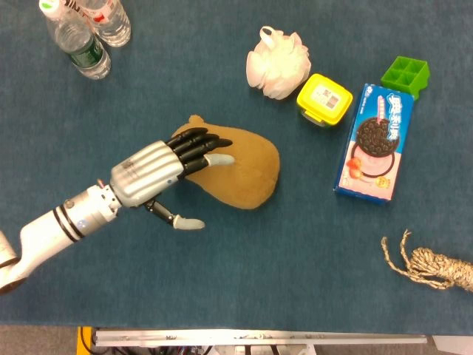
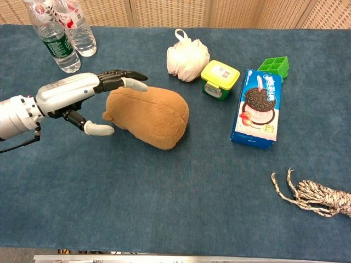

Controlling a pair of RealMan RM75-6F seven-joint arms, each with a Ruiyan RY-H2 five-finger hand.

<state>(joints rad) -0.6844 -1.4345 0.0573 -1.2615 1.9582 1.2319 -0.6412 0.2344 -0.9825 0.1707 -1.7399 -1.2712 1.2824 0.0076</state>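
A tan plush toy lies in the middle of the blue table. My left hand is open over the toy's left end, its fingers stretched out above the top and the thumb low beside the toy's near-left side. Whether the fingers touch the plush I cannot tell. My right hand shows in neither view.
Two water bottles stand at the far left. A white bath pouf, a yellow lidded box, a green ice tray and a blue cookie box lie far right. A coiled rope sits near right.
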